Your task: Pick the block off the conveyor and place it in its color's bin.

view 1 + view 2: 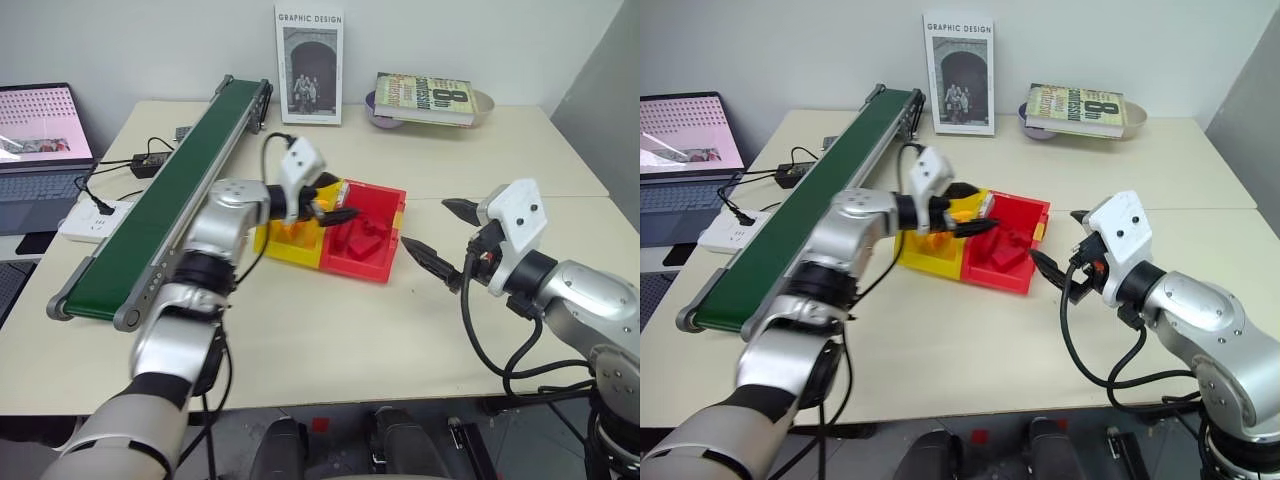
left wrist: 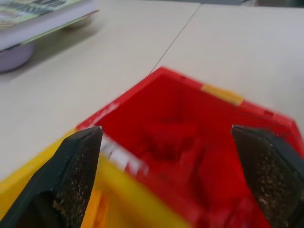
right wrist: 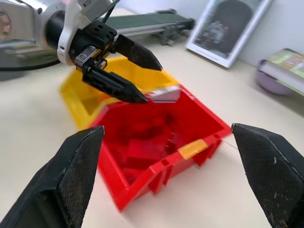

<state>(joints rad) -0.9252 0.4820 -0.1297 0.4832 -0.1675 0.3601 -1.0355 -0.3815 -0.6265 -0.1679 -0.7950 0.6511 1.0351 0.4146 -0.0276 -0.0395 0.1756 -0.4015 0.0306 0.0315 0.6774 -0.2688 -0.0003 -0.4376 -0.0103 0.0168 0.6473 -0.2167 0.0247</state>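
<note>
The red bin [image 1: 356, 268] stands on the table just right of the conveyor [image 1: 170, 200], joined to a yellow bin [image 1: 284, 251]. Red block shapes [image 1: 362, 238] lie inside the red bin; I cannot tell one block from another. My left gripper [image 1: 340, 198] hovers open over the seam between the two bins, pointing at the red one, with nothing between its fingers [image 2: 78, 180]. The right wrist view shows it [image 3: 153, 84] above the red bin's [image 3: 156, 175] far rim. My right gripper [image 1: 423, 222] stands open and empty, apart from the bin on its left.
A laptop [image 1: 40, 150] and a white power strip [image 1: 95, 220] with cables lie left of the conveyor. A "Graphic Design" book [image 1: 308, 65] leans on the back wall. Another book [image 1: 425, 98] rests on a bowl at the back right.
</note>
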